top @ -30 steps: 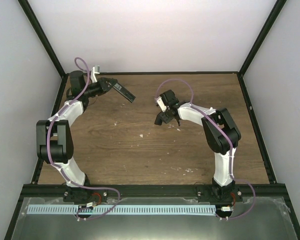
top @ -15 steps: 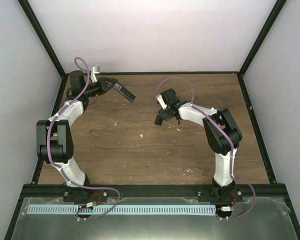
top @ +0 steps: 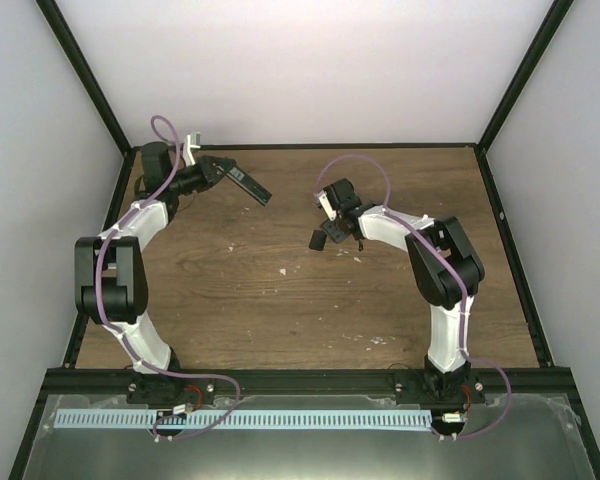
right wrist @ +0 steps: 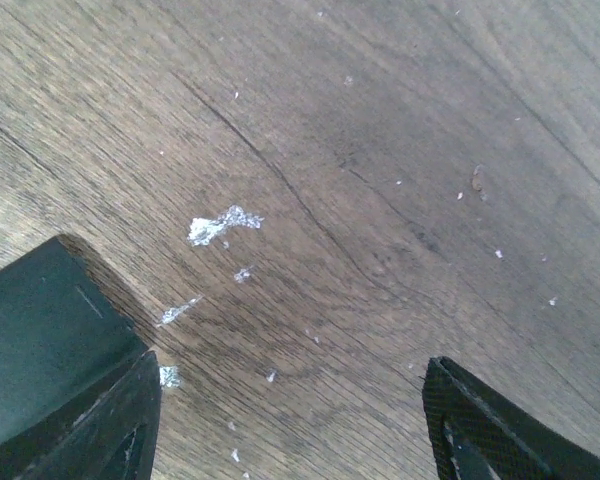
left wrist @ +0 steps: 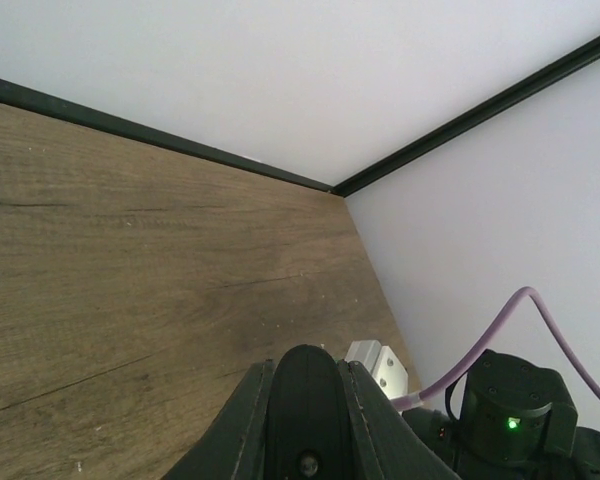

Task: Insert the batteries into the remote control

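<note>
My left gripper [top: 222,170] is at the far left of the table, shut on one end of the slim black remote control [top: 250,186], which sticks out to the right above the wood. In the left wrist view the remote's rounded end [left wrist: 305,410] sits clamped between my fingers [left wrist: 242,425]. My right gripper [top: 333,228] is open and empty, low over the table's middle. The small black cover piece [top: 317,240] lies just left of it, and shows at the left of the right wrist view [right wrist: 45,330], beside my left finger. No batteries are in view.
Pale chips mark the wood [right wrist: 220,225] under the right gripper. The black frame rail [top: 305,146] and white walls bound the table at the back and sides. The right arm's wrist [left wrist: 515,400] and purple cable show in the left wrist view.
My right gripper has moved slightly to the right, and the small black cover piece lies apart on the table. The left arm and remote have hardly moved.
</note>
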You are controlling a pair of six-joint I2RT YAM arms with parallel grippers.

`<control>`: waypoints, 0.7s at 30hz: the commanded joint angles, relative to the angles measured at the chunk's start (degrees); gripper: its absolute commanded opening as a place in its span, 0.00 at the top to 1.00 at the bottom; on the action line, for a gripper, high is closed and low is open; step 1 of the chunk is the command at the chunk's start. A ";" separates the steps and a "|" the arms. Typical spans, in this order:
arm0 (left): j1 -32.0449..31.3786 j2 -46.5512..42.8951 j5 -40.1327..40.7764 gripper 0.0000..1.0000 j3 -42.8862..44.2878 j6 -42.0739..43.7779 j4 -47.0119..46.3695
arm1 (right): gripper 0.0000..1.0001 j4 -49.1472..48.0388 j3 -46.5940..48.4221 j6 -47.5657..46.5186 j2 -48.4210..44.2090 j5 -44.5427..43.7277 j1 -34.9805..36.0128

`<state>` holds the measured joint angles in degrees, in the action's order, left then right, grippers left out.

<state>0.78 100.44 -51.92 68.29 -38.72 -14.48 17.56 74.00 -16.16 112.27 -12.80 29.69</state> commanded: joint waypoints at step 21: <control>0.63 1.61 -1.17 1.00 3.43 1.35 0.15 | 0.32 0.05 5.21 0.55 5.72 9.76 1.40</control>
<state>0.86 101.21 -52.03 70.08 -38.52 -13.93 17.37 77.14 -15.55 116.46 -7.33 29.98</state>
